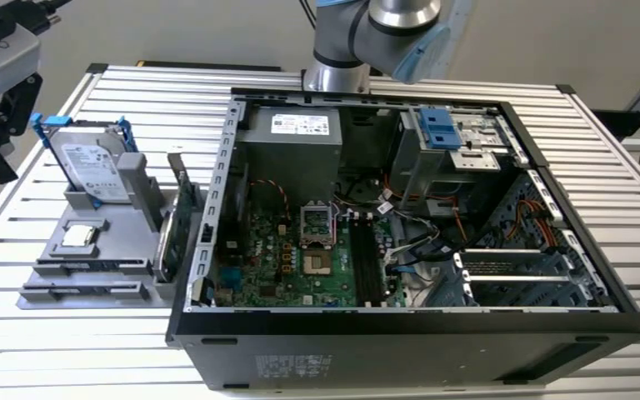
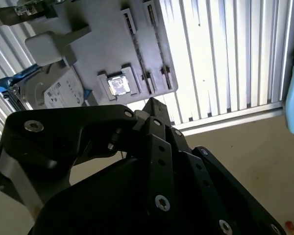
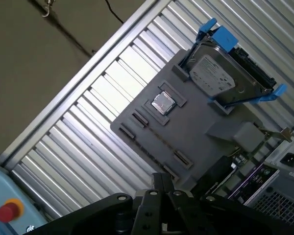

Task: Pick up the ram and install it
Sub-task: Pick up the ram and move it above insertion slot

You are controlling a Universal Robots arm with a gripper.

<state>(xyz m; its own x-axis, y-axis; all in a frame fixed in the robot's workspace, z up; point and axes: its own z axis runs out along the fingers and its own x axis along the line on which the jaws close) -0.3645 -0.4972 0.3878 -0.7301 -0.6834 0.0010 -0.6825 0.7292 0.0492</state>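
Green-blue ram beneath hand, untouched

Grey plastic fixture tray on slatted metal desk holds 1 square silver chip and 1 blue-framed silver hard drive.

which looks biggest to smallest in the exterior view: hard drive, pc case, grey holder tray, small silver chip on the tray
1. pc case
2. grey holder tray
3. hard drive
4. small silver chip

Grey tray, silver hard drive framed in blue, black case, motherboard apparently green.
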